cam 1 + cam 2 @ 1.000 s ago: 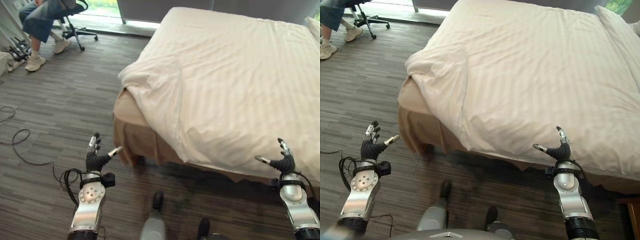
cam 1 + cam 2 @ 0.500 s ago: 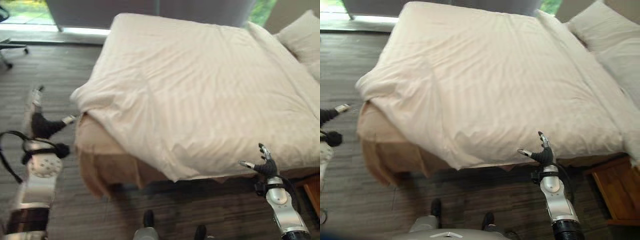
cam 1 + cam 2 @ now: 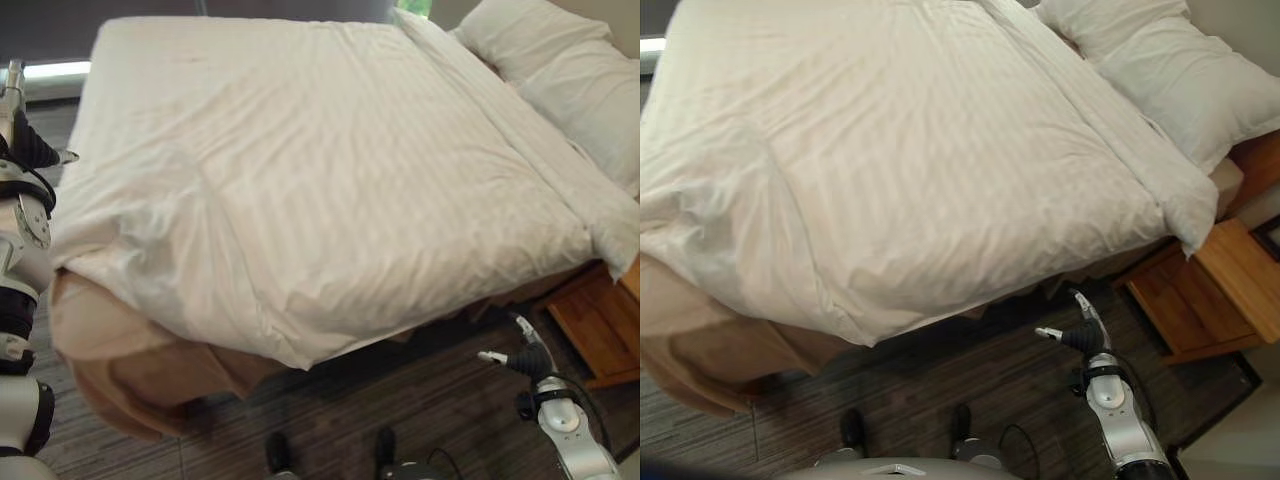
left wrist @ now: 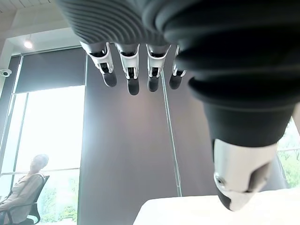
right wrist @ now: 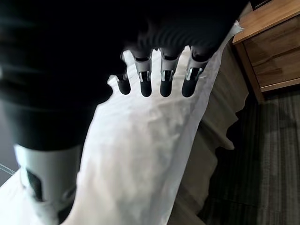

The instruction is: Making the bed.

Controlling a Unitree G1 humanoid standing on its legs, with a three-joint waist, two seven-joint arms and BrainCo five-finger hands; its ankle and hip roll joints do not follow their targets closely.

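No writing or label is showing anywhere on the bedding or furniture. One bed (image 3: 120, 350) is standing in front of the robot, with one white striped duvet (image 3: 320, 180) lying spread over it and hanging over the near edge, bunched and creased toward the near left corner, where a tan bed skirt (image 3: 150, 385) is showing beneath. Two white pillows (image 3: 1160, 70) are lying at the head of the bed, on the robot's right. One wooden nightstand (image 3: 1210, 290) is standing just beside that end. The left hand (image 3: 20, 130) is hanging raised by the bed's left side, fingers straight and spread, gripping nothing. The right hand (image 3: 1080, 335) is hovering over the floor just below the duvet's hanging edge, fingers relaxed and empty. One seated person (image 4: 23, 197) is showing by a window.
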